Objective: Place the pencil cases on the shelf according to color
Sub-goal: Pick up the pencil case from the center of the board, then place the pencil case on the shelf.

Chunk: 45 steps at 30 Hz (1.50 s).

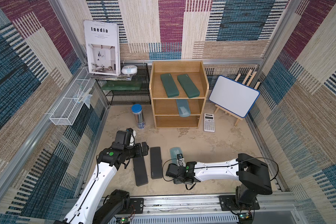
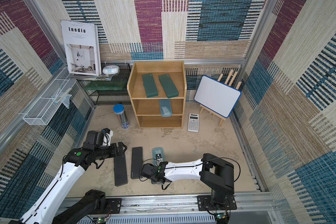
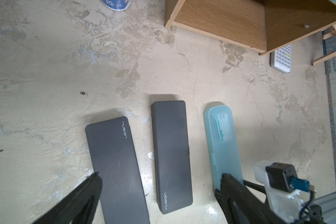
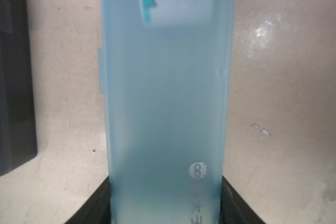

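Two dark green pencil cases (image 1: 169, 85) (image 1: 188, 86) lie on the top tier of the wooden shelf (image 1: 153, 81). A teal-blue case (image 1: 183, 108) sticks out of the middle tier. On the table lie two black cases (image 1: 140, 172) (image 1: 156, 163) and a second teal-blue case (image 1: 175, 152), side by side. My right gripper (image 4: 166, 180) is shut across the near end of that teal case (image 4: 165, 93), one finger pressed to each long edge. My left gripper (image 3: 161, 180) is open above the near ends of the black cases (image 3: 114, 166) (image 3: 171, 155), holding nothing.
A white-grey calculator (image 1: 209, 122) lies right of the shelf, below a whiteboard on a small easel (image 1: 234, 96). A blue-lidded pencil tube (image 1: 138, 116) stands left of the shelf. Behind it is a black mesh rack (image 1: 128, 91), and a white wire basket (image 1: 70, 104) hangs on the left wall.
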{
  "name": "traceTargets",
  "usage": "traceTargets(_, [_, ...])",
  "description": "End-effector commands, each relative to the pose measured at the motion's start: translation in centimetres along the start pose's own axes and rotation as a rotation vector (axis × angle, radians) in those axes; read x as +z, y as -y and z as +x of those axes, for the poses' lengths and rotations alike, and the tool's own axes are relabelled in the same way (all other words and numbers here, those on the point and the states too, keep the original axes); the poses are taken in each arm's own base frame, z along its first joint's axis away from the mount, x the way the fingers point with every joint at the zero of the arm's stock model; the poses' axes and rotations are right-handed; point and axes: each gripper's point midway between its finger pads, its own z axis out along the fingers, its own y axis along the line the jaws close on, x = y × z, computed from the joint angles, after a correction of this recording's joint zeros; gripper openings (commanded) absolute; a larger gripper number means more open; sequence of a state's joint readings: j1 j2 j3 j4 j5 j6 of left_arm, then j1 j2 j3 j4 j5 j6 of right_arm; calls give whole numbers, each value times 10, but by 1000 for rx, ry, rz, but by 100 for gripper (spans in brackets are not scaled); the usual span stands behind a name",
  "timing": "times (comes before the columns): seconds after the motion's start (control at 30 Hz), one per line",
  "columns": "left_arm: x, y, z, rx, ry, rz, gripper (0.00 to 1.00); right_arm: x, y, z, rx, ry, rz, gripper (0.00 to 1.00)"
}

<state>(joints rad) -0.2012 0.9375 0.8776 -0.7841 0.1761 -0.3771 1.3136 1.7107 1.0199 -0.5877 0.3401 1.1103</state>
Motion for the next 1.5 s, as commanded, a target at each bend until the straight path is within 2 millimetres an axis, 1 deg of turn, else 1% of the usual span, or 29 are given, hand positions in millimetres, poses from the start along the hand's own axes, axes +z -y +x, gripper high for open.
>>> traceTargets(0.0, [0,-2,0,9,-1,-10,99,-19,10,-19,26,73,44,61])
traceTargets(0.13, [-1,-1,-1,9,5,-7,99,-48,12,-49,30,187,78,63])
traceTargets(0.23, [-1,-1,0,7,1,-5,99,-66,8,-79,6,274,95,65])
traceTargets(0.3, [-1,0,0,7,-2,-2,99,-71,6,-101,-2,306,98,66])
traceTargets(0.4, [0,0,1,5,-7,2,99,-77,2,-143,-2,350,88,66])
traceTargets(0.47, [1,2,2,3,-12,12,100,-81,0,-175,-1,389,80,66])
traceTargets(0.57, [1,4,4,3,-21,23,99,-81,-3,-216,-1,417,49,65])
traceTargets(0.67, [1,4,3,3,-19,27,99,-80,-5,-251,-7,445,58,65])
traceTargets(0.87, [-1,7,4,2,-14,42,99,-64,-11,-303,-22,453,55,65])
traceTargets(0.97, [-1,9,5,1,-17,55,100,-55,-12,-324,-19,451,51,66])
traceTargets(1.07, [-1,11,5,1,-19,67,99,-44,-11,-339,-14,432,60,67])
traceTargets(1.17, [-1,12,6,1,-22,73,99,-40,-14,-351,-15,432,60,67])
traceTargets(1.27, [-2,13,6,3,-21,78,99,-34,-14,-357,-7,425,61,70])
traceTargets(1.47, [-2,14,7,4,-22,87,99,-31,-13,-358,3,415,56,82])
